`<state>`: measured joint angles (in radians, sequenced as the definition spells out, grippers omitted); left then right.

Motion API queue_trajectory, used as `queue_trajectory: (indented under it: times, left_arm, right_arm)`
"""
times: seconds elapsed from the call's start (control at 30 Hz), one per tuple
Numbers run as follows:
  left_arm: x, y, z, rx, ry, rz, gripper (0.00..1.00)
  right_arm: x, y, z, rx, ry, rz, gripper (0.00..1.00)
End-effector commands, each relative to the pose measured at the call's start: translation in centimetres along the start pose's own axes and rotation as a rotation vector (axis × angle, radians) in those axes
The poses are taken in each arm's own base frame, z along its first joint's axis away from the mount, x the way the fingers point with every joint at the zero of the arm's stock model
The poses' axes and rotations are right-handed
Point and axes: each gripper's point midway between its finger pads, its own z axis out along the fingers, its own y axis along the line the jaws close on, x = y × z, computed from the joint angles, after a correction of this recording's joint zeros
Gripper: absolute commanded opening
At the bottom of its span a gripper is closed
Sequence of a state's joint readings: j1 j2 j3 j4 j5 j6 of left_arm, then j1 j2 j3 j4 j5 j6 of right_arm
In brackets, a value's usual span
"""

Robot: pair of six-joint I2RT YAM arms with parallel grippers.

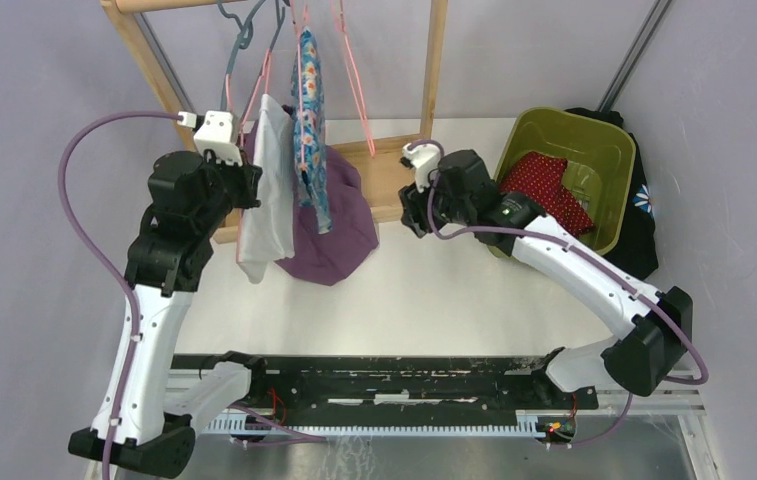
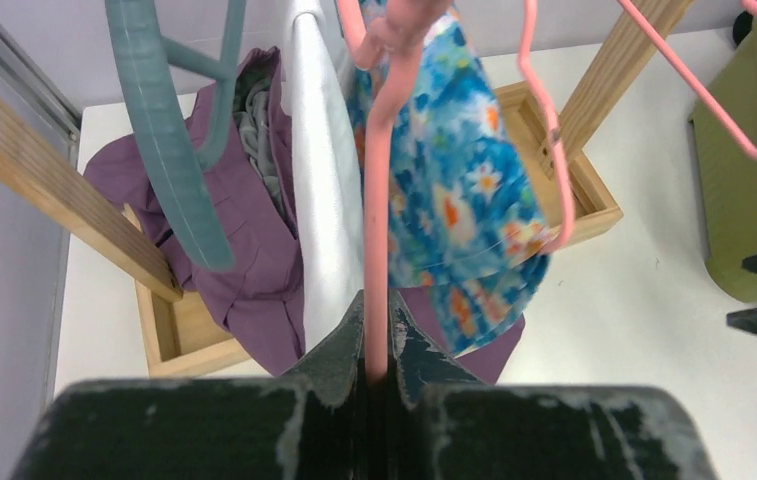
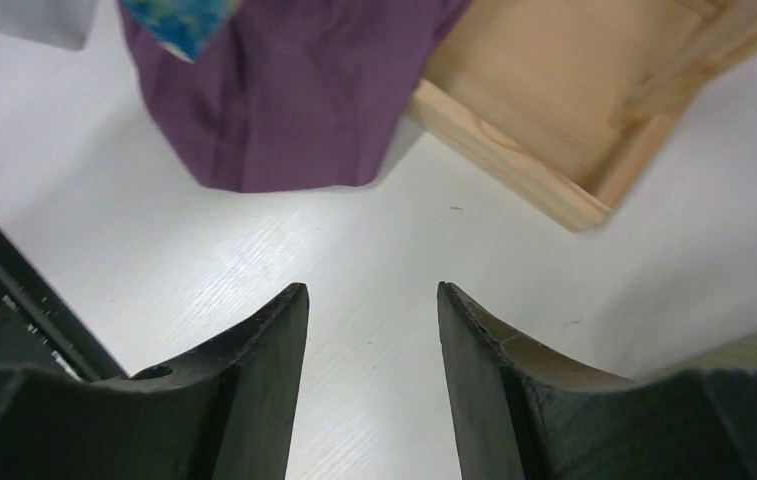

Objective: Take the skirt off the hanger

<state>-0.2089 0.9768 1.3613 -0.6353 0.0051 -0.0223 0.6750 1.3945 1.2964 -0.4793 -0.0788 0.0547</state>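
The left gripper [image 2: 376,335] pinched a pink hanger [image 2: 378,200] on the rack [image 1: 433,60], steadying it; the skirt [image 2: 454,180], apparently the floral piece, hung there. The right gripper [image 3: 372,330], spread and empty near the rack's base, probably needed next to reach the skirt and pull.

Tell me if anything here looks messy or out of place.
The purple garment sags from the rack, its hem spilling over the wooden base onto the table. A dark cloth lies outside the green bin, beside it. Nothing looks torn.
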Motion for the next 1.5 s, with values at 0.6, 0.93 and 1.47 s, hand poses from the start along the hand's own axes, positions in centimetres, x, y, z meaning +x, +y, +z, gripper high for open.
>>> queue_trajectory:
  times: [0.6,0.93,1.47]
  left_arm:
    - [-1.6,-2.3,-2.8,0.115,-0.088,-0.072,0.03]
    - [-1.7,-2.5,-2.7,0.127,-0.085,-0.071,0.03]
    - [-1.8,-2.6,-3.1,0.135,-0.088,-0.071,0.03]
  right_arm:
    - [-3.1,22.2,1.5,-0.313,-0.153,-0.370,0.58]
    - [-6.2,27.3,2.6,-0.286,-0.370,-0.470,0.61]
    - [-6.9,29.0,9.0,-0.187,-0.442,-0.436,0.57]
